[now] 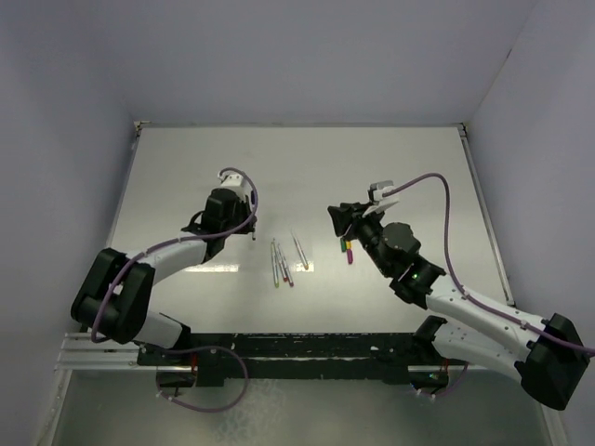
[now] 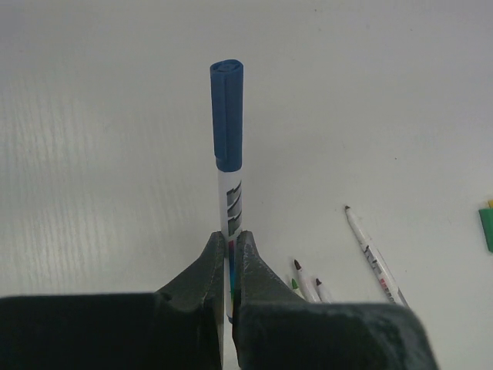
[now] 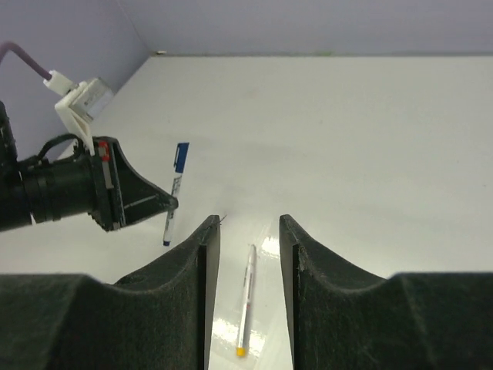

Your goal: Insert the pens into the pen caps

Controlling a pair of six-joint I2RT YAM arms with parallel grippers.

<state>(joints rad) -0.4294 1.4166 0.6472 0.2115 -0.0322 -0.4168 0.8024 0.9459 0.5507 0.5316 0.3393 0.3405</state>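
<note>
We're clenching our left hand (image 2: 231,248) on the blue pen (image 2: 229,202), its blue cap (image 2: 227,116) looking seated, while our right hand (image 3: 249,231) is hanging released and empty over a yellow-tipped pen (image 3: 246,297) on the surface (image 3: 347,139), so next we're probably needing a loose cap (image 1: 350,256).

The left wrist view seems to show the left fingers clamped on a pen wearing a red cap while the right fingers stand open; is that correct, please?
Only the colour is wrong: the left wrist view shows a blue cap on the pen clamped in the left fingers. The right fingers do stand open.
</note>
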